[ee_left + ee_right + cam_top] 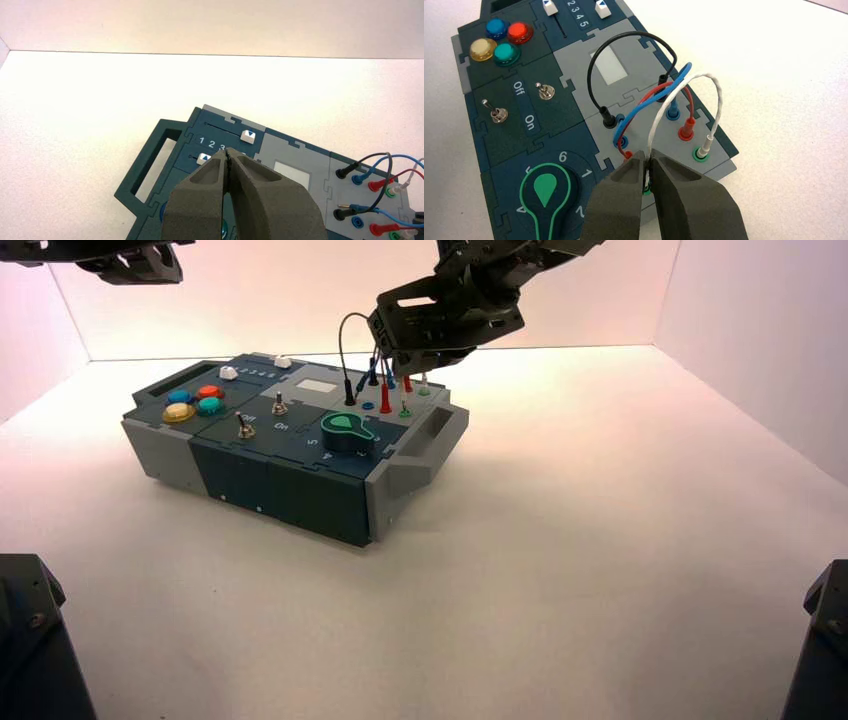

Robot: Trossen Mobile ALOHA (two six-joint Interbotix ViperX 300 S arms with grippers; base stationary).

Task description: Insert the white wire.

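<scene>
We see the right pincer [647, 156] clenched on the white wire [659, 111] near one end, above a green socket [647, 190]; its other plug stands in another green socket. The left pincer [227, 152], closed, hangs over the box [290, 435].

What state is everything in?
White wire: looped, one end plugged in
Black wire: plugged in
Red wire: plugged in
Blue wire: one plug out
Near slider: toward 1
Knob: setting unclear
Right end effector: shut on white wire, over box's right side
Left end effector: shut, raised on the left
</scene>
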